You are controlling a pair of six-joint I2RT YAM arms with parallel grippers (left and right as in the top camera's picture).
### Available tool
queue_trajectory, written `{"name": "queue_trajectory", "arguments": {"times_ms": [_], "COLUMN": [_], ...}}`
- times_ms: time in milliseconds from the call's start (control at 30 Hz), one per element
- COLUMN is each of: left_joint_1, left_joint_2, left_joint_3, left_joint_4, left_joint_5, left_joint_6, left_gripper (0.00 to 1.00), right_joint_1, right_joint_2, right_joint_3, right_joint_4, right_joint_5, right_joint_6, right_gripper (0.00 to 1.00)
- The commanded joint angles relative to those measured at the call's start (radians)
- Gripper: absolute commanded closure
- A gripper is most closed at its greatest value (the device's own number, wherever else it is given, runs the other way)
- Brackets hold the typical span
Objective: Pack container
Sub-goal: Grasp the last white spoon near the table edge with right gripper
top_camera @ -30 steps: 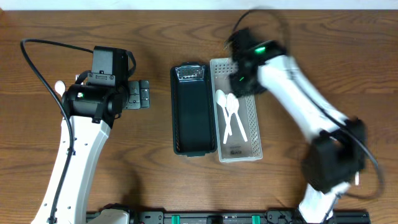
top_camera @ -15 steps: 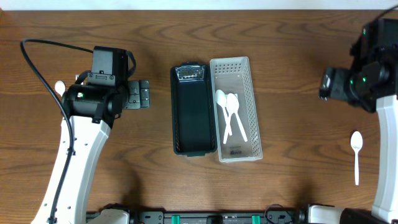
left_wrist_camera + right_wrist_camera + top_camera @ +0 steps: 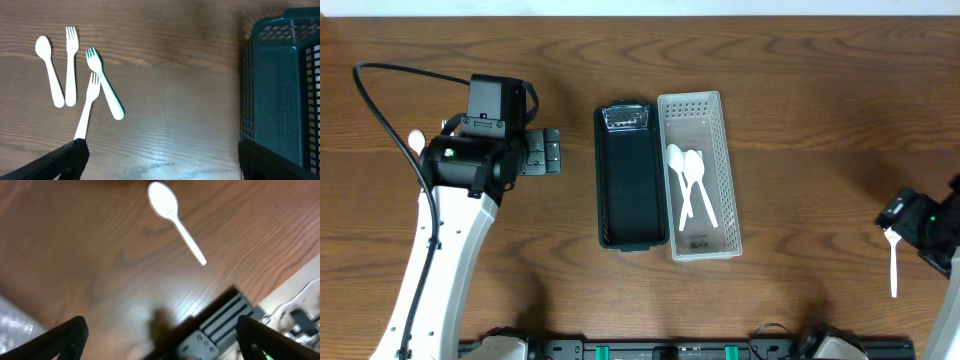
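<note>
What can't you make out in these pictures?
- Overhead: the left arm hides the forks; only one spoon bowl peeks out.
- Overhead: the right arm partly covers the other spoon, and the edge cuts the arm off.
- Overhead: the white basket label is too small to read.
- Left wrist: the edge cuts off the dark basket.

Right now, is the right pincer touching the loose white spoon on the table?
Apart. Right wrist view: bare table separates the spoon from the open right pincer.
</note>
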Motion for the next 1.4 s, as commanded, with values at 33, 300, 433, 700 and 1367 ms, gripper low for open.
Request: {"name": "queue_trajectory", "arguments": {"times_ms": [33, 300, 433, 700, 1367], "left_joint_1": [0.003, 0.003, 0.003, 0.003, 0.003], "left_joint_2": [0.0, 0.0, 0.0, 0.0, 0.0], "left_joint_3": [0.016, 0.016, 0.016, 0.016, 0.016], "left_joint_4": [0.002, 0.002, 0.002, 0.014, 0.024], "left_joint_5": [-0.002, -0.002, -0.002, -0.002, -0.002], "left_joint_6": [-0.012, -0.008, -0.008, -0.008, -0.008], "left_gripper": [0.02, 0.02, 0.02, 0.02, 0.02], "right_joint_1": [-0.069, -0.103, -0.112, -0.113, -0.113], "right_joint_2": [0.048, 0.316, 0.443, 0.592, 0.693], "right_joint_3": [-0.098, -0.129, -0.129, -0.129, -0.231], "right_joint_4": [0.117, 0.271, 0.321, 0.392, 0.58], "right_joint_5": [-0.035, -0.084, -0.076, 0.009, -0.005], "right_joint_6": [-0.137, -0.264, -0.264, -0.28, -0.297], "right_gripper": [0.01, 0.01, 0.01, 0.05, 0.44]}}
